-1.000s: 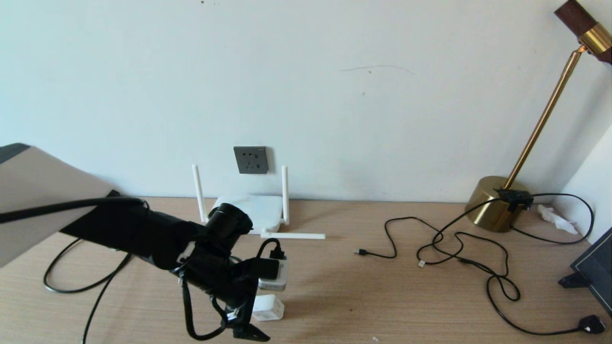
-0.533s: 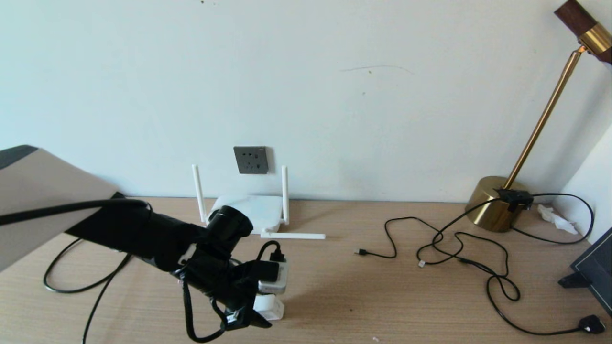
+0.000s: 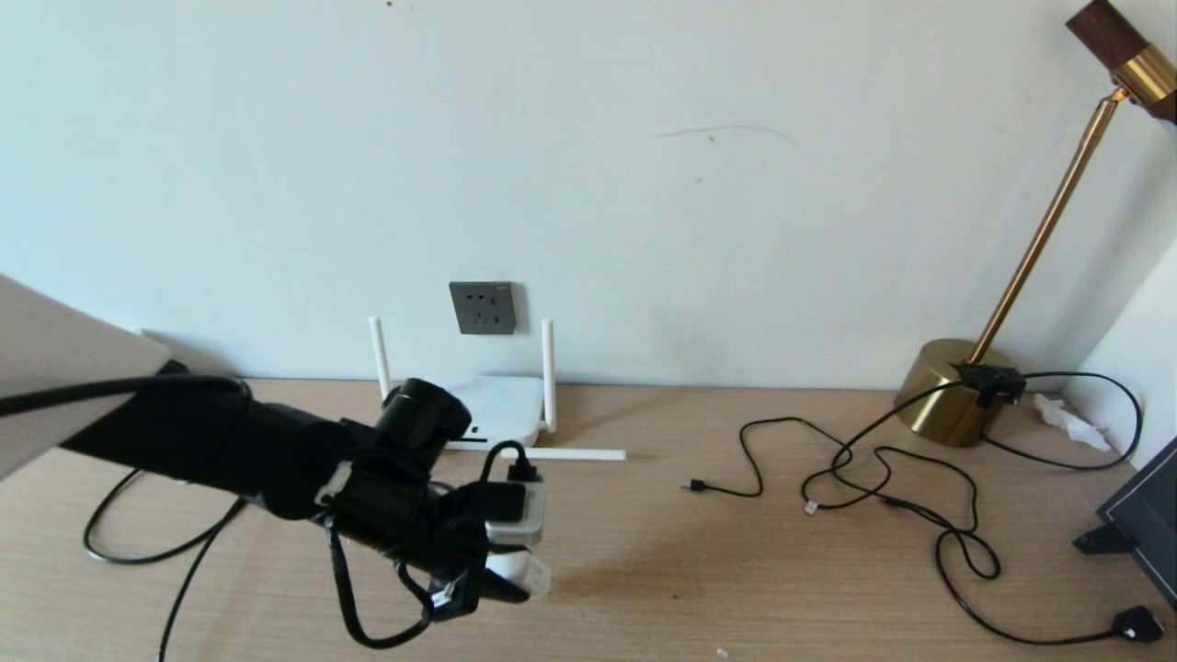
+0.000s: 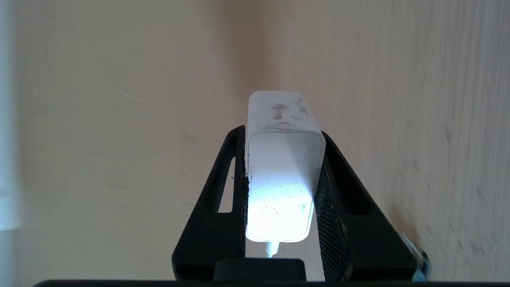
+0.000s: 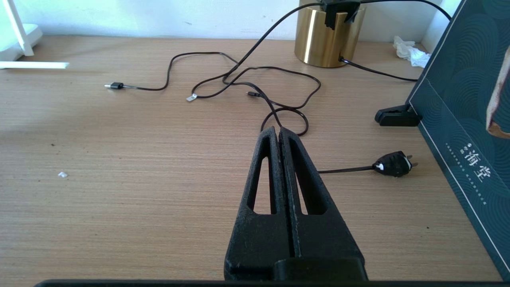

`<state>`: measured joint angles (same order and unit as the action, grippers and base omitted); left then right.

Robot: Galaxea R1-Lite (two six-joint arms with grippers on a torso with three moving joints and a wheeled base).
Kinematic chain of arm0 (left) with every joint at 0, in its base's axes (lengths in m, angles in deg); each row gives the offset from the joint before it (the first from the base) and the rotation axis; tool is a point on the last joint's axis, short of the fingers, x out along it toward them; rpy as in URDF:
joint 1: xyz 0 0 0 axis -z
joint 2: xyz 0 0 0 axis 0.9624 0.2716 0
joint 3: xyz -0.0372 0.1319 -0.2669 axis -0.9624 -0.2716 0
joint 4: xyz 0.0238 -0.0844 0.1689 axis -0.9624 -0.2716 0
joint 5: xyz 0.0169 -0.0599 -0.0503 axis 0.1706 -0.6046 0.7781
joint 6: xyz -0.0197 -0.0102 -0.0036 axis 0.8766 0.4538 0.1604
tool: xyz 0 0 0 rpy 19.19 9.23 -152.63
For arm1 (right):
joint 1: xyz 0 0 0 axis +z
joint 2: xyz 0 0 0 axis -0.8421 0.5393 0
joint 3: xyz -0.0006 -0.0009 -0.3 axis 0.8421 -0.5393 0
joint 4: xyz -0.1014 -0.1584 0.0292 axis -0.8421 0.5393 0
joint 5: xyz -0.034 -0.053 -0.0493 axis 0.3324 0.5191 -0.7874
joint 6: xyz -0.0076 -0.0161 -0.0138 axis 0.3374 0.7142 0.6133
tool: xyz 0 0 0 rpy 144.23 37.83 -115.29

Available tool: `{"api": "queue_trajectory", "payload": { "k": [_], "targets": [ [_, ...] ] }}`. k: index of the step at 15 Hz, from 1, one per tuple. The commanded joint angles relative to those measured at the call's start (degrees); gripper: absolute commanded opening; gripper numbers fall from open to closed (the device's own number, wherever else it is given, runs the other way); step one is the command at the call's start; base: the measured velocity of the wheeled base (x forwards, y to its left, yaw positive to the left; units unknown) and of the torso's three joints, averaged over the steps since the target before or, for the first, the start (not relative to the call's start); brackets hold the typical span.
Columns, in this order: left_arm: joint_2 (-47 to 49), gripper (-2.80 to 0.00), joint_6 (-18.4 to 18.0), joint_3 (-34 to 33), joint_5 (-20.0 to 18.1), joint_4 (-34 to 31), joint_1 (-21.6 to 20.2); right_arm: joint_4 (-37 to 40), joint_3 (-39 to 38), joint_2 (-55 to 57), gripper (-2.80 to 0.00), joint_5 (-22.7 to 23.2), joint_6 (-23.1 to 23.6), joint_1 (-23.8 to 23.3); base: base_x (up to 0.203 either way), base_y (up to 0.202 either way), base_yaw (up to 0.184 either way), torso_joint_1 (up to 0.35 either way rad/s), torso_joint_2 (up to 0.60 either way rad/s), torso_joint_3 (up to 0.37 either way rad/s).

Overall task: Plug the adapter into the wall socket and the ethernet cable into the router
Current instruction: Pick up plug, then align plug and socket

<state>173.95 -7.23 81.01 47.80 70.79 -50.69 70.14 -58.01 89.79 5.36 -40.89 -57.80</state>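
Note:
My left gripper [image 3: 501,588] is shut on the white adapter [image 3: 522,570], holding it tilted just above the wooden table at front left. In the left wrist view the adapter [image 4: 283,167] sits squeezed between both fingers [image 4: 235,175], its thin white cord running back toward the wrist. The dark grey wall socket [image 3: 482,307] is on the wall behind, directly above the white router [image 3: 501,409]. A thick black ethernet cable [image 3: 115,554] loops on the table at far left; its connector is hidden. My right gripper [image 5: 277,130] hovers shut and empty over the table's right part.
One router antenna [image 3: 563,453] lies flat on the table. Thin black cables [image 3: 874,478] sprawl right of centre, ending in a black plug [image 3: 1136,625]. A brass lamp base [image 3: 952,391], a crumpled tissue [image 3: 1067,418] and a dark box [image 3: 1145,533] stand at the right.
My left gripper closed on the adapter, which lay on the table a second ago, and has raised it slightly while the arm shifted left. The right side is unchanged.

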Motion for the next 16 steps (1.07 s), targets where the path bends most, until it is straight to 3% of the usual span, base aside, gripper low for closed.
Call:
{"api": "queue_trajectory", "payload": {
  "k": [1, 3, 4, 7, 8, 9, 11, 12, 14, 16],
  "targets": [
    [-5.0, -2.8, 2.0, 0.4, -3.5, 1.4, -0.9, -0.1, 0.0, 0.1, -2.8, 0.0, 0.0, 0.0, 0.0, 0.0, 0.0, 0.0, 0.0, 0.0],
    [-13.6, -2.8, 12.2, 0.3, -7.7, 2.2, -1.4, 0.0, 0.0, 0.0, -2.8, 0.0, 0.0, 0.0, 0.0, 0.0, 0.0, 0.0, 0.0, 0.0],
    [-18.6, -2.8, 20.6, 0.2, -8.7, 2.4, -1.5, -0.1, 0.0, 0.1, -2.8, 0.0, 0.0, 0.0, 0.0, 0.0, 0.0, 0.0, 0.0, 0.0],
    [-33.8, -2.8, 58.3, 0.0, -10.2, 2.9, -1.5, 0.0, 0.0, 0.1, -2.8, 0.0, 0.0, 0.0, 0.0, 0.0, 0.0, 0.0, 0.0, 0.0],
    [-38.2, -2.8, 68.2, -0.9, -9.8, 3.1, -1.5, 0.0, 0.0, 0.1, -2.8, 0.0, 0.0, 0.0, 0.0, 0.0, 0.0, 0.0, 0.0, 0.0],
    [-41.1, -2.8, 73.2, -3.5, -8.0, 3.4, -1.7, 0.0, 0.0, 0.1, -2.8, 0.0, 0.0, 0.0, 0.0, 0.0, 0.0, 0.0, 0.0, 0.0],
    [-42.1, -2.8, 75.0, -12.6, -1.1, 9.2, -2.6, 0.0, 0.0, 0.0, -2.8, 0.0, 0.0, 0.0, 0.0, 0.0, 0.0, 0.0, 0.0, 0.0],
    [-41.7, -2.8, 75.3, -17.6, 2.1, 16.4, -3.0, -0.1, 0.0, 0.1, -2.8, 0.0, 0.0, 0.0, 0.0, 0.0, 0.0, 0.0, 0.0, 0.0],
    [-38.0, -2.8, 75.6, -27.5, 9.1, 38.5, -3.3, -0.1, 0.0, 0.1, -2.8, 0.0, 0.0, 0.0, 0.0, 0.0, 0.0, 0.0, 0.0, 0.0],
    [-29.9, -2.8, 75.6, -32.5, 16.9, 54.5, -3.5, -0.1, 0.0, 0.1, -2.8, 0.0, 0.0, 0.0, 0.0, 0.0, 0.0, 0.0, 0.0, 0.0]
  ]
}}
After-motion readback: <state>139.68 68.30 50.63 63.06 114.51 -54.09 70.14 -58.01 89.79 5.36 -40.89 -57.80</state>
